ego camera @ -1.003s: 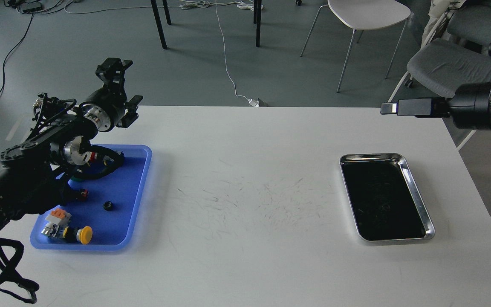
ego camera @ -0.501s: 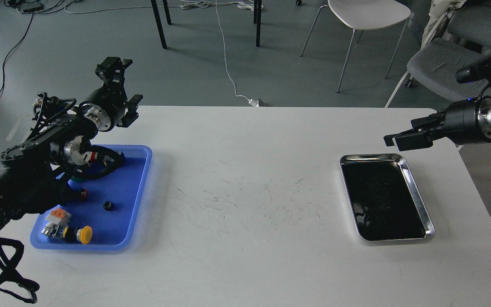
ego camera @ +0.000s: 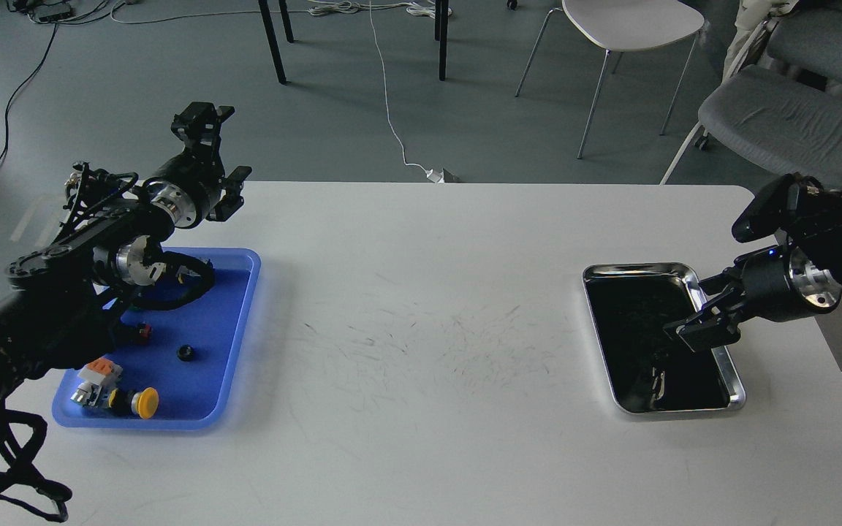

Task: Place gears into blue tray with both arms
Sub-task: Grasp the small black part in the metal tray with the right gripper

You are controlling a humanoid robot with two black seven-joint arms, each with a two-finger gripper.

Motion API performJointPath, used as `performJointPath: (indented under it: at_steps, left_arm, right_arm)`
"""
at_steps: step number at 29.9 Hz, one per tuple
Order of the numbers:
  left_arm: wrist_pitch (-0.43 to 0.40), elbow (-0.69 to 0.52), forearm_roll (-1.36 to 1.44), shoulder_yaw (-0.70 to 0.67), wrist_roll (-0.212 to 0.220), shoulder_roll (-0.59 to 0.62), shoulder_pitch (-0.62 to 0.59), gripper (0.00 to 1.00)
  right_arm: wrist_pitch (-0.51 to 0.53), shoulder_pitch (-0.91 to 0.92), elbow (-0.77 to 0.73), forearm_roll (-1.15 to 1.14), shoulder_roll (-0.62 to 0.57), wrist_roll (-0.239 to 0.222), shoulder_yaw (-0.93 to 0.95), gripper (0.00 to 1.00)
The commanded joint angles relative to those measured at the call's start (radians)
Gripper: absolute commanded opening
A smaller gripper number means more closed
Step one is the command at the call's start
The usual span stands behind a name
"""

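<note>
Left gripper (ego camera: pixel 218 150) raised above the far left desk (ego camera: pixel 421 307) edge, fingers (ego camera: pixel 202 120) spread wide, nothing between them. Blue tray (ego camera: pixel 234 343) below and nearer than those fingers, on the desk's left side. One gear (ego camera: pixel 186 353) flat on the tray floor, well below the left fingers, apart from the other parts. Yellow button (ego camera: pixel 145 402) at the tray's near edge, an orange-topped switch (ego camera: pixel 98 371) just left of it, a small red-capped part (ego camera: pixel 142 330) farther back beside the arm. Right gripper (ego camera: pixel 706 332) low over the right rim of the steel tray (ego camera: pixel 734 372), pointing down and left; cannot tell whether its fingers are apart or pressed together, nor whether anything is pinched. Steel tray's dark inside directly beneath and left of those fingers; gears there too dark to make out. Bare scuffed desk between the two trays, both grippers well apart.
</note>
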Motion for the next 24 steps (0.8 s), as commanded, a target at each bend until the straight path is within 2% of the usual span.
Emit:
performJointPath:
  at_steps: [1, 5, 24]
  left_arm:
    - [0.000, 0.000, 0.000, 0.000, -0.013, 0.000, 0.000, 0.99]
    - [0.000, 0.000, 0.000, 0.000, -0.020, 0.000, 0.002, 0.99]
    - [-0.002, 0.000, 0.000, 0.000, -0.023, 0.008, 0.005, 0.99]
  right_arm:
    - [0.000, -0.024, -0.086, -0.011, 0.035, 0.000, -0.043, 0.86]
    - [0.000, -0.042, -0.160, -0.009, 0.085, 0.000, -0.070, 0.85]
    - [0.000, -0.047, -0.161, -0.009, 0.170, 0.000, -0.075, 0.72]
